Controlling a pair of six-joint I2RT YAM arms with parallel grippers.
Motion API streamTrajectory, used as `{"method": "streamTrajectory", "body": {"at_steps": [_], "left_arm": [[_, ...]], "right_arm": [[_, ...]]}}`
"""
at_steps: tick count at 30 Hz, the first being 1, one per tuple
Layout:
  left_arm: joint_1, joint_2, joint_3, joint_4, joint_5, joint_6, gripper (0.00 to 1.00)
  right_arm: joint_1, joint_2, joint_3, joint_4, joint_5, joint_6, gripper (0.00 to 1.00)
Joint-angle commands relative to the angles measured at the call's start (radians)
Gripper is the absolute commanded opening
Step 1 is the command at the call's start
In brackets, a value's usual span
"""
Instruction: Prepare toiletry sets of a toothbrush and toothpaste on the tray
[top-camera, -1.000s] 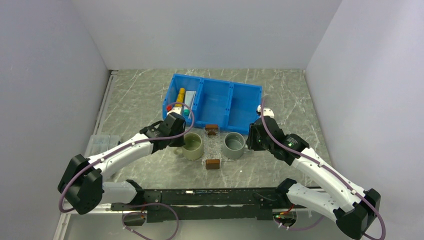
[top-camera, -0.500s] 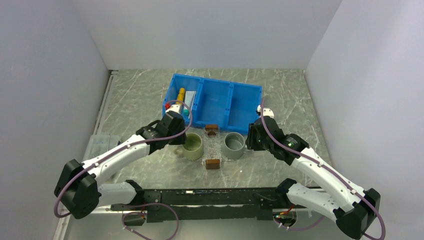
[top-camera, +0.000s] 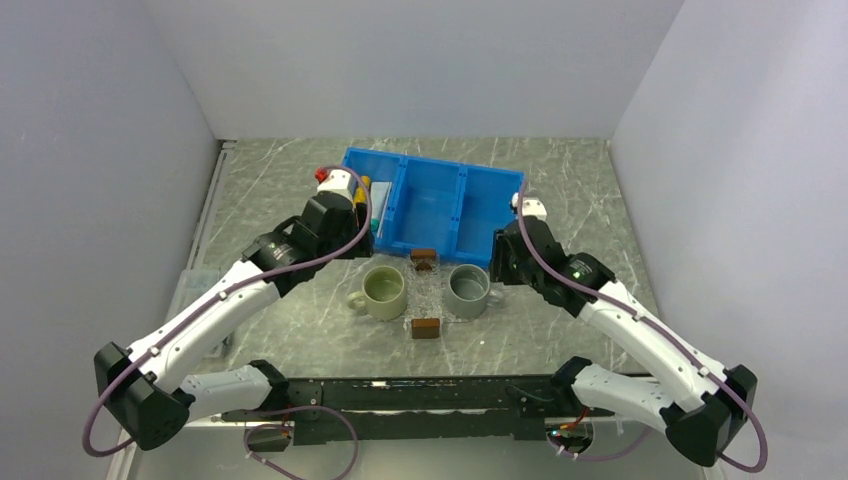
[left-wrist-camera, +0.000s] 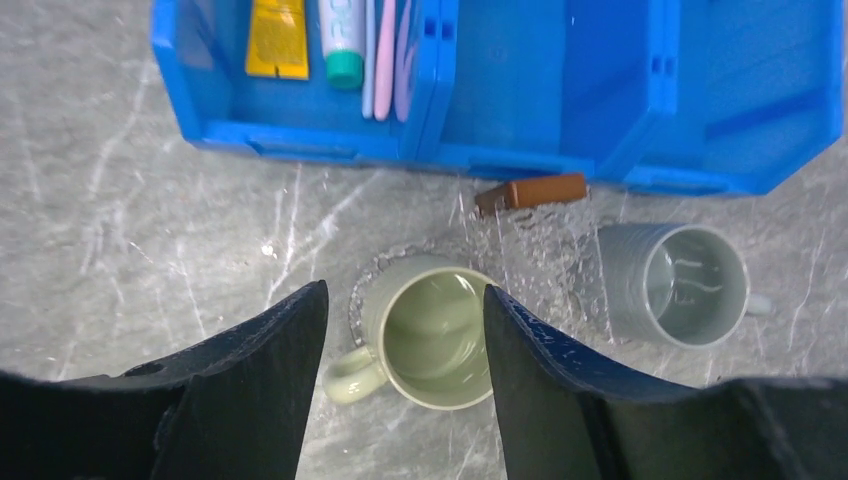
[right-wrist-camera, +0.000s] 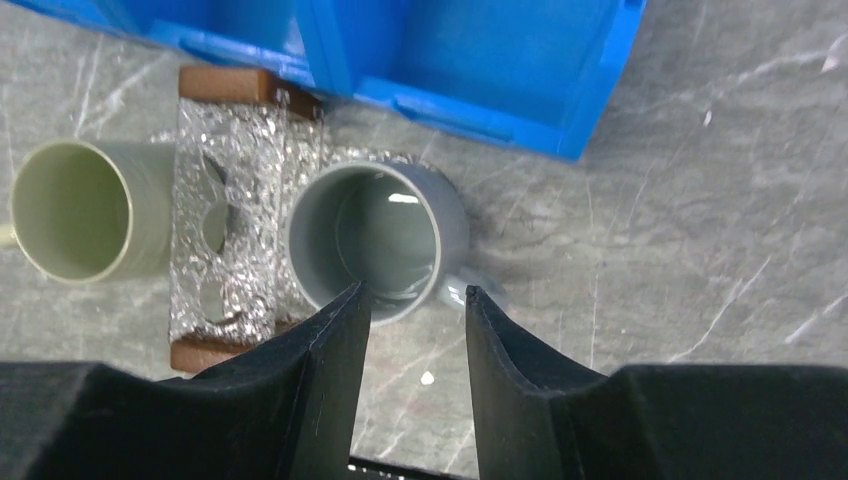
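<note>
Since the earlier frames, the left arm has swung away from above the pale green ceramic mug (left-wrist-camera: 430, 335) toward the left compartment of the blue three-compartment plastic bin (left-wrist-camera: 620, 110). Its jaws have widened. The right arm has drawn back slightly.

End effectors: the left end effector (left-wrist-camera: 404, 300) stands released, with nothing between its jaws. The right end effector (right-wrist-camera: 415, 295) is also parted and empty, hovering over the near rim of the grey ceramic mug (right-wrist-camera: 375, 240).

Location: none of the stock is on the clear flat tray with brown block handles (right-wrist-camera: 245, 200), which lies on the marble-patterned counter (left-wrist-camera: 150, 230) between the two mugs. The thin pink-lilac plastic toothbrush (left-wrist-camera: 385, 55), the white toothpaste tube with a teal cap (left-wrist-camera: 342, 40) and the yellow-orange toothpaste tube (left-wrist-camera: 277, 38) all lie in the left compartment.

Orientation: their long axes are parallel, running front to back in the compartment. The teal cap points toward the near wall, as does the flat end of the yellow-orange tube. Which way the brush head points cannot be told.

Handling, as judged: the brush is light, stiff and smooth, and it lies flat just beside the divider. It should be pinched mid-shaft, across its axis. The tubes are light and yielding, and the firmest hold is across the body near the cap.
</note>
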Motion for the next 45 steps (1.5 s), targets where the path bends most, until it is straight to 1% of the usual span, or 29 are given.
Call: {"method": "streamTrajectory", "body": {"at_steps": [1, 5, 8, 15, 16, 17, 18, 22, 25, 28, 34, 35, 36, 37, 45], "left_arm": [[-0.001, -0.020, 0.107, -0.094, -0.096, 0.075, 0.65], [0.019, -0.024, 0.154, -0.140, -0.098, 0.113, 0.70], [0.042, -0.037, 0.164, -0.158, -0.084, 0.131, 0.72], [0.082, -0.091, 0.100, -0.143, -0.040, 0.136, 0.75], [0.084, -0.095, 0.092, -0.140, -0.037, 0.133, 0.82], [0.087, -0.101, 0.079, -0.135, -0.034, 0.131, 0.97], [0.091, -0.104, 0.067, -0.131, -0.027, 0.129, 0.99], [0.103, -0.124, 0.021, -0.112, 0.003, 0.119, 0.99], [0.108, -0.137, -0.008, -0.103, 0.017, 0.112, 0.99], [0.110, -0.148, -0.025, -0.102, 0.023, 0.114, 0.99], [0.116, -0.164, -0.047, -0.102, 0.016, 0.116, 0.99], [0.118, -0.168, -0.053, -0.101, 0.011, 0.115, 0.99], [0.119, -0.171, -0.054, -0.100, 0.010, 0.117, 1.00], [0.123, -0.172, -0.057, -0.100, 0.011, 0.118, 0.99], [0.133, -0.170, -0.072, -0.094, 0.025, 0.117, 0.99]], "right_arm": [[-0.002, 0.085, 0.116, 0.039, 0.063, -0.042, 0.43], [-0.009, 0.178, 0.181, 0.052, 0.073, -0.058, 0.43], [-0.037, 0.234, 0.212, 0.049, 0.095, -0.054, 0.42], [-0.154, 0.307, 0.198, 0.048, 0.088, -0.049, 0.38], [-0.164, 0.307, 0.191, 0.052, 0.082, -0.051, 0.37], [-0.172, 0.307, 0.183, 0.057, 0.078, -0.050, 0.37], [-0.179, 0.309, 0.175, 0.059, 0.073, -0.049, 0.36], [-0.210, 0.322, 0.146, 0.060, 0.067, -0.041, 0.34], [-0.236, 0.319, 0.113, 0.081, 0.060, -0.029, 0.27], [-0.262, 0.323, 0.095, 0.097, 0.044, -0.028, 0.23], [-0.287, 0.367, 0.093, 0.117, 0.030, -0.027, 0.20], [-0.291, 0.374, 0.094, 0.123, 0.024, -0.027, 0.18], [-0.295, 0.382, 0.096, 0.130, 0.019, -0.027, 0.13], [-0.298, 0.388, 0.097, 0.135, 0.015, -0.029, 0.10], [-0.326, 0.446, 0.122, 0.160, -0.012, -0.034, 0.03]]}}
